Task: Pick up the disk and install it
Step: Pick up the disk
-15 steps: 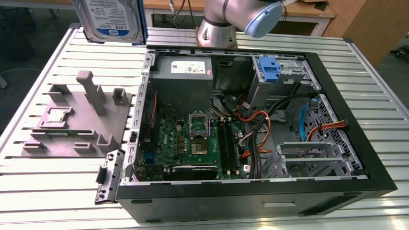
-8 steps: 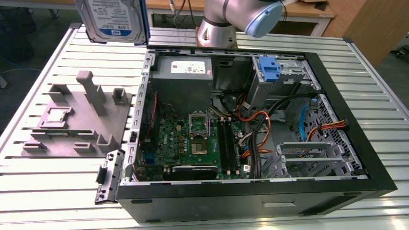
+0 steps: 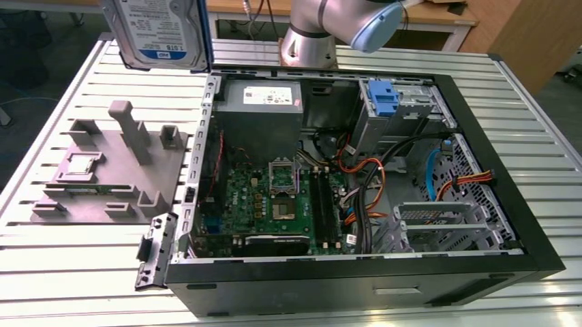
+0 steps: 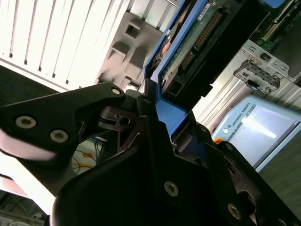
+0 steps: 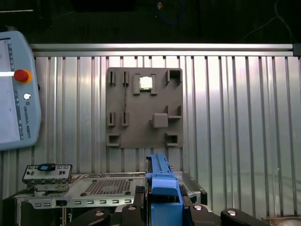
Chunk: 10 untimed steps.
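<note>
**Disk in the grip, held high and clear of the case**

My gripper is clamped narrow on the disk; in both wrist views its black fingers press either side of the bright blue carrier, so I take the pick-up as done and the install as not yet made.

In the exterior view the disk stands upright with its label facing the camera, at about eleven o'clock from the middle of the open case and well above the slatted table; it touches nothing but the gripper. The arm rises at twelve o'clock behind the case.

As I judge it, the install calls for bringing the upright disk round to match a bay and lining the carrier squarely with the rails; I cannot tell from here which bay is meant. A blue bracket sits in the upper bay at one o'clock; a grey drive cage sits at four o'clock.

Loose orange cables run between those bays and the motherboard and could snag the carrier. The power supply crowds the ten o'clock corner. The grey fixture block lies at nine o'clock, right beside the case, with a small silver chip on it. The teach pendant lies off to one side.
</note>
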Available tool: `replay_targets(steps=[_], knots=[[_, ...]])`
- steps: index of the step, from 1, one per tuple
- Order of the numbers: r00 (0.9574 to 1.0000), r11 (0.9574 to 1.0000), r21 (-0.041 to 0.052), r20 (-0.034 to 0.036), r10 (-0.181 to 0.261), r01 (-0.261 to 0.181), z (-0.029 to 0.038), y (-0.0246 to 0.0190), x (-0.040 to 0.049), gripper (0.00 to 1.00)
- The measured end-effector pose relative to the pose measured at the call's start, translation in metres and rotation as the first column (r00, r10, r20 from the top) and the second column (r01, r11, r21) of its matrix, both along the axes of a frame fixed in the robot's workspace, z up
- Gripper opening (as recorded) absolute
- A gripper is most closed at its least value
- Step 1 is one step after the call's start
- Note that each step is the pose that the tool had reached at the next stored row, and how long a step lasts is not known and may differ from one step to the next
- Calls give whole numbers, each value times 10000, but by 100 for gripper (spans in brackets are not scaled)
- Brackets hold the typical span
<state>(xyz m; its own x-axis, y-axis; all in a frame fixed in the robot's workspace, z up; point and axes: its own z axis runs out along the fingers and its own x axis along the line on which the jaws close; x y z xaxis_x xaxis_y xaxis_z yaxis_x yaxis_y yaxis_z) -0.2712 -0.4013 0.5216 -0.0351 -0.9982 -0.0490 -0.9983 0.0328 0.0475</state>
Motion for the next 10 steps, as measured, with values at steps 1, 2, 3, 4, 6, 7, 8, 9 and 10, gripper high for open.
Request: replay_targets(steps=[1,2,3,4,6,7,8,9,10], knots=[[10000,10000,-2,-2,-1,1,1,-27,0,36],[10000,10000,-1,-2,0,0,1,-47,1,36],[10000,10000,-1,-1,-1,1,1,-63,1,36],[10000,10000,-1,-1,-1,1,1,-77,1,36],[10000,10000,0,0,0,0,0,-90,2,36],[10000,10000,0,-1,0,0,0,-93,4,36],[10000,10000,0,-1,-1,1,0,-94,6,36],[10000,10000,0,-1,-2,2,0,-95,8,36],[10000,10000,-1,-1,0,0,0,-96,16,36]])
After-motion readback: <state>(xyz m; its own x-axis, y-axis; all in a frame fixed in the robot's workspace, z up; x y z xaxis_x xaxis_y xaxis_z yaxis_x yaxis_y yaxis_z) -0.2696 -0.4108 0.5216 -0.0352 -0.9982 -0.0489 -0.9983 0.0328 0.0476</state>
